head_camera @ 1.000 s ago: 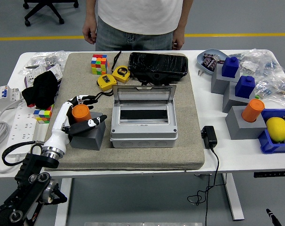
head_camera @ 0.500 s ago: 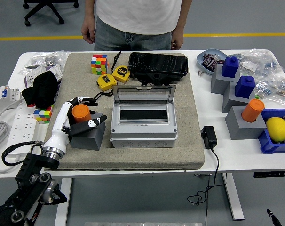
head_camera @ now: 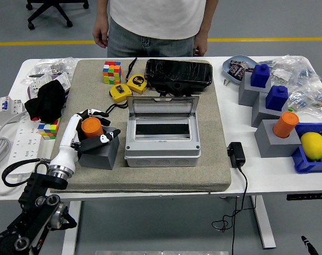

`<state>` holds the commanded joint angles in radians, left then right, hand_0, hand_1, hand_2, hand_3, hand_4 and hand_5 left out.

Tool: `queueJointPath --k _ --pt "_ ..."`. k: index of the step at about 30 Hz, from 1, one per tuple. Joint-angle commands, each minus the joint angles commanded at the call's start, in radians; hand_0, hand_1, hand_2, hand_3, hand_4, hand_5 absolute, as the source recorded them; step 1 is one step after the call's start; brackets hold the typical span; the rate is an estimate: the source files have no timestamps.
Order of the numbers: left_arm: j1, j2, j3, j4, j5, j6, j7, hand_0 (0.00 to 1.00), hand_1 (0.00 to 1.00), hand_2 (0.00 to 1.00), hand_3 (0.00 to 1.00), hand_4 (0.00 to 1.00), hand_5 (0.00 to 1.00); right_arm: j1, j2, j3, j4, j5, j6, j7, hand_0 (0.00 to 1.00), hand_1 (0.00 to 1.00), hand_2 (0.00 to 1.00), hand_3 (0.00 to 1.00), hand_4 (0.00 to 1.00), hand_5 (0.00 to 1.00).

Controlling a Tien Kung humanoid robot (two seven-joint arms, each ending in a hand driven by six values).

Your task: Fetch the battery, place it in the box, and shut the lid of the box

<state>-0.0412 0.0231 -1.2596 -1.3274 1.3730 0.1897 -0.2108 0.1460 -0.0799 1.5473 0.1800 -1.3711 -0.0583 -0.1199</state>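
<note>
My left hand (head_camera: 89, 133) has its fingers on either side of the orange battery (head_camera: 91, 126), which stands upright in its grey holder (head_camera: 100, 152) at the mat's near left. Just to the right, the box (head_camera: 161, 139) waits with its lid (head_camera: 162, 108) raised, so I judge a short lift and carry will do.

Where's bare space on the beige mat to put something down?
Free: the beige mat strip right of the open grey plastic box, and the front strip below it. Crowded: the far edge with the Rubik's cube, yellow tape measures and black pouch; the left, where the left hand straddles the orange cylinder battery on its grey block.
</note>
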Motion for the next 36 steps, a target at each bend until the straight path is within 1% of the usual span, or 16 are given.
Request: queueJointPath --k 2,3,8,9,14,15,20,21,26,27,32,33,36 --pt "-0.001 0.000 0.001 0.001 -0.001 0.003 -0.001 0.231 0.401 0.363 0.403 0.954 0.002 0.000 0.000 0.000 0.000 0.000 0.000 0.000 0.722 0.663 0.689 0.738 0.998 0.998" --pt "-0.001 -0.001 0.001 0.001 -0.001 0.003 -0.001 0.194 0.325 0.294 0.333 0.945 0.002 0.000 0.000 0.001 0.000 0.000 0.000 0.000 0.721 0.662 0.688 0.738 0.998 0.998" --pt "-0.002 -0.001 0.002 0.003 0.004 0.006 0.000 0.194 0.325 0.294 0.333 0.945 0.002 0.000 0.000 0.002 0.000 0.000 0.000 0.001 0.721 0.662 0.688 0.738 0.998 0.998" --pt "-0.002 -0.001 0.003 0.003 0.006 0.007 0.000 0.173 0.246 0.231 0.243 0.926 0.002 0.000 0.000 0.002 0.000 0.000 0.000 0.001 0.721 0.662 0.689 0.738 0.998 0.998" --pt "-0.004 -0.001 0.004 0.006 0.007 0.011 0.000 0.173 0.246 0.231 0.243 0.926 0.002 0.001 0.000 0.001 0.000 0.000 0.000 0.001 0.721 0.662 0.689 0.738 0.998 0.998" --pt "-0.004 -0.001 0.005 0.006 0.007 0.012 0.000 0.154 0.193 0.177 0.180 0.928 0.002 0.001 0.000 0.001 0.000 0.000 0.000 0.001 0.721 0.662 0.689 0.738 0.998 0.998" --pt "-0.007 -0.001 0.008 0.008 0.006 0.015 -0.001 0.154 0.193 0.177 0.180 0.928 0.002 0.001 -0.001 0.003 0.000 0.000 0.000 0.000 0.721 0.662 0.689 0.738 0.998 0.998" --pt "-0.007 -0.001 0.009 0.008 0.005 0.015 -0.002 0.128 0.120 0.133 0.134 0.946 0.002 0.001 -0.001 0.003 0.000 0.000 0.000 0.000 0.722 0.663 0.689 0.738 0.998 0.998" --pt "-0.009 -0.001 0.014 0.015 -0.010 0.013 -0.012 0.128 0.120 0.133 0.134 0.946 0.002 0.001 -0.002 0.004 0.000 -0.001 0.000 0.000 0.722 0.663 0.689 0.738 0.998 0.998" --pt "-0.009 -0.001 0.016 0.016 -0.014 0.014 -0.014 0.086 0.064 0.085 0.093 0.998 0.002 0.001 -0.002 0.004 0.000 -0.001 0.000 0.000 0.722 0.663 0.689 0.738 0.998 0.998" --pt "-0.011 -0.001 0.022 0.023 -0.038 0.020 -0.029 0.086 0.064 0.085 0.093 0.998 0.002 0.001 -0.002 0.002 0.000 0.001 0.000 0.001 0.722 0.663 0.689 0.738 0.998 0.998" --pt "-0.011 -0.001 0.022 0.024 -0.044 0.020 -0.032 0.059 0.026 0.043 0.048 0.998 0.002 0.001 -0.002 0.001 0.000 0.001 0.000 0.001 0.719 0.663 0.688 0.738 0.998 0.998" --pt "-0.013 0.000 0.022 0.027 -0.061 0.023 -0.040 0.059 0.026 0.043 0.048 0.998 0.002 0.001 -0.002 0.002 0.000 0.000 0.000 0.000 0.719 0.663 0.688 0.738 0.998 0.998"
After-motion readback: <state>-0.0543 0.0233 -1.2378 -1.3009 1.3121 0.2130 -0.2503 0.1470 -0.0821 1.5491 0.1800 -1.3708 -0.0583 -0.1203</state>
